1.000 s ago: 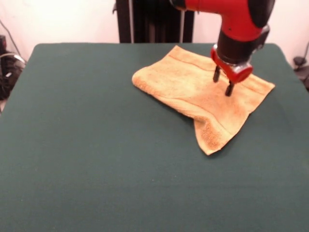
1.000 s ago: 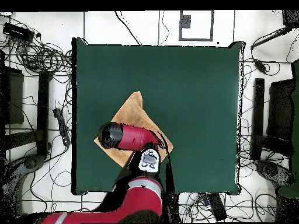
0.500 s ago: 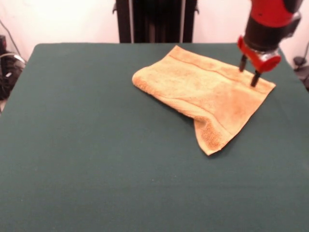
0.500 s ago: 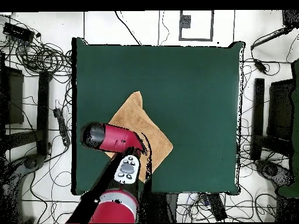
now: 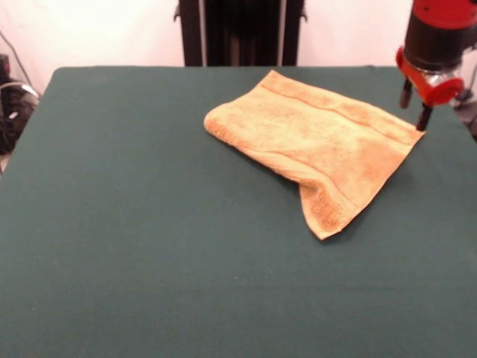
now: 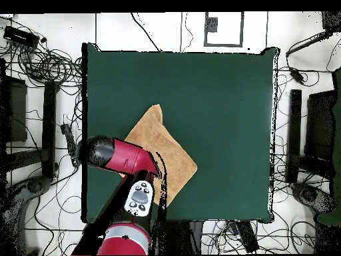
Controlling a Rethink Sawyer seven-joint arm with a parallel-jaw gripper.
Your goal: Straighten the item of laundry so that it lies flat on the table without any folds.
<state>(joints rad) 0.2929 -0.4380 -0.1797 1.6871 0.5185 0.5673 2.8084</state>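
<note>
The towel [image 5: 317, 149] lies on the bench [image 5: 149, 246] toward the robot's side, spread for the most part but doubled over on itself: in the front view one long side ends in a soft rounded fold at the picture's left, and the nearest corner shows a second layer lapped under the band stripe. In the overhead view it reads as a slanted tan patch [image 6: 163, 143] close to the bench edge [image 6: 85, 100], partly covered by the red arm [image 6: 120, 155]. The hand [image 5: 414, 106] hangs just beside the towel's right-hand corner, above the green cloth, its two dark fingers [image 5: 424, 118] a modest gap apart and holding nothing. The step in hand looks to be a grasp at that corner. To do it well, the fingers should come down astride the very edge so that they pinch one layer only, not both; a bite taken too far in would lift the whole doubled towel. Once held, a low, slow drag away from the rounded fold should let the terry peel open rather than bunch. The bench edge is near here, so the pull had better run inward.
</note>
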